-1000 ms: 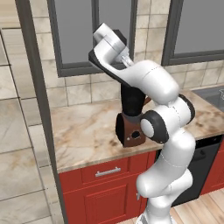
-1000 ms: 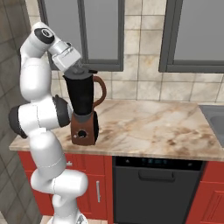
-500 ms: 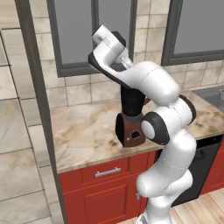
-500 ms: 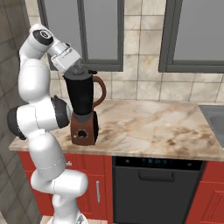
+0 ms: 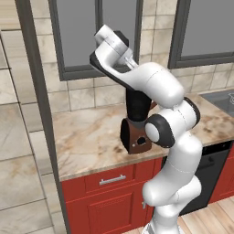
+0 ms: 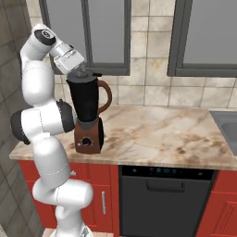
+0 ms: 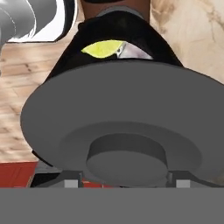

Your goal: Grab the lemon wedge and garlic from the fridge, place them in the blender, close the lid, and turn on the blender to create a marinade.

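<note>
The blender (image 6: 88,115) stands on the marble counter, a black jar with a brown handle on a reddish-brown base (image 5: 135,137). My gripper (image 6: 82,71) is right over the jar's mouth, shut on the central knob of the dark grey lid (image 7: 118,113), one fingertip on each side of it. The lid (image 6: 88,75) covers most of the opening. Past its far rim I look into the jar, where the yellow lemon wedge (image 7: 103,48) lies next to a pale piece, probably the garlic (image 7: 133,52). The fridge is out of view.
A black dishwasher (image 6: 159,203) sits under the counter (image 6: 162,134) between red cabinets (image 5: 105,201). A sink (image 6: 227,125) is at the far right. Grey windows (image 6: 111,32) and a tiled wall lie behind the blender. A dark vertical post (image 5: 34,100) stands at the left.
</note>
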